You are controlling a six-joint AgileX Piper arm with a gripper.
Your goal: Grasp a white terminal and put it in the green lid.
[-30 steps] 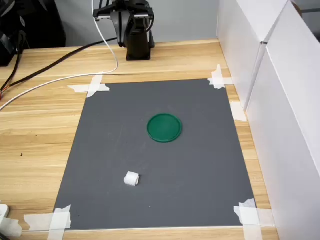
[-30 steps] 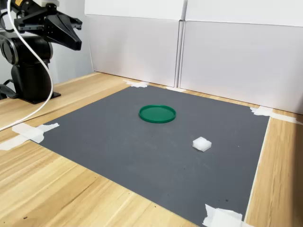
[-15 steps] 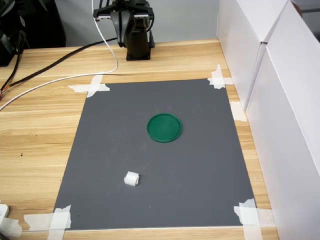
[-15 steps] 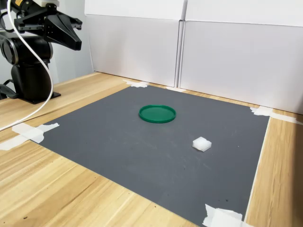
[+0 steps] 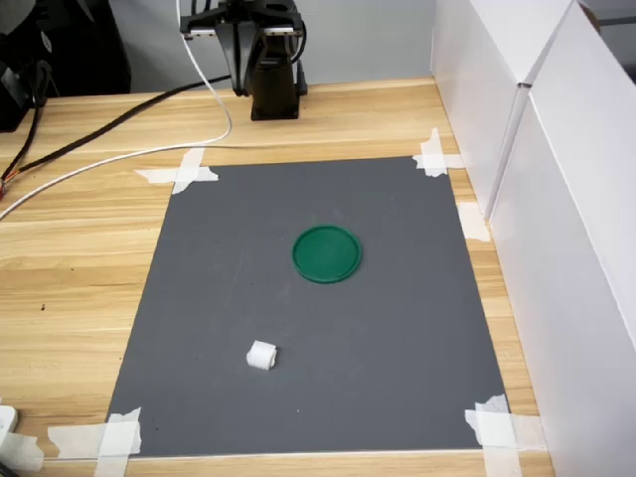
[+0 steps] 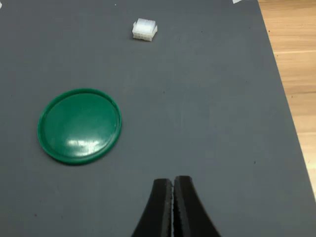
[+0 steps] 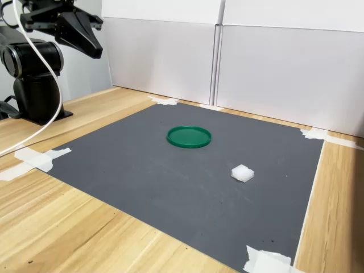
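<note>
The white terminal (image 5: 261,355) lies on the grey mat (image 5: 397,328), near its front edge in the first exterior view; it shows too in the wrist view (image 6: 144,29) and the second exterior view (image 7: 242,173). The green lid (image 5: 327,253) rests flat and empty at the mat's middle (image 6: 79,125) (image 7: 189,136), well apart from the terminal. My gripper (image 6: 173,185) is shut with nothing between its fingers. It hangs high above the table's far end by the arm base (image 7: 98,52), far from both objects.
White panels (image 5: 556,199) wall the first exterior view's right side. Masking tape strips (image 5: 179,174) hold the mat's corners. A white cable (image 5: 99,164) and black cables (image 5: 99,124) cross the wooden table at the first exterior view's left. The arm base (image 5: 273,84) stands behind the mat.
The gripper has shifted slightly toward the mat in the second exterior view. The terminal and the lid have not moved.
</note>
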